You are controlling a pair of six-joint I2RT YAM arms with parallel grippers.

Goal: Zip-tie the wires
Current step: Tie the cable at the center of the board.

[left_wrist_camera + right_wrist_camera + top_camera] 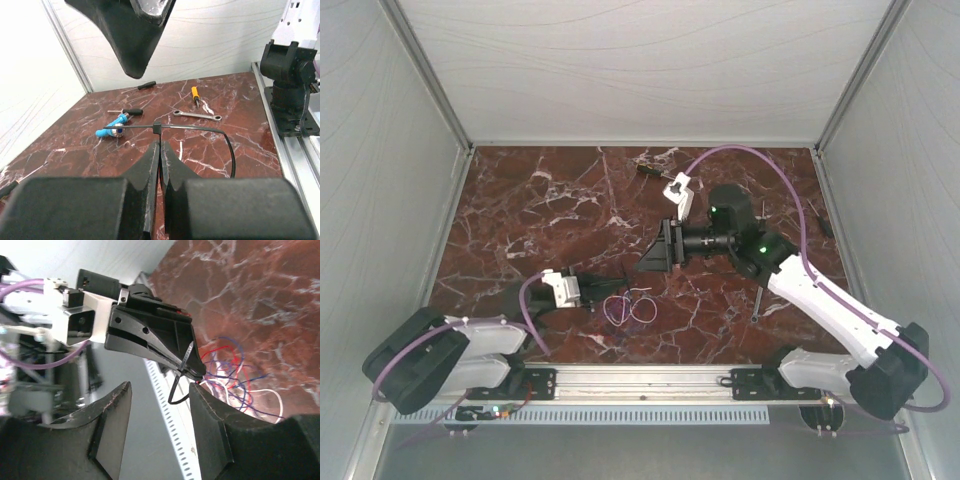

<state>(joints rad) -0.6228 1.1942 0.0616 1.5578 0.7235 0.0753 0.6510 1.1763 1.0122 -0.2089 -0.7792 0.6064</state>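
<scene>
While the left gripper (159, 146) pinches the black zip tie (200, 129), the wires (630, 308) lie loose just in front of it, near edge; right gripper (160, 392) gapes empty. We judge handing the zip tie to the right gripper comes next.

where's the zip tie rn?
The zip tie is pinched in the left gripper's shut fingertips, low centre-left in the top view, just behind the wires. In the right wrist view, its strap shows between the open right gripper's fingers.
</scene>
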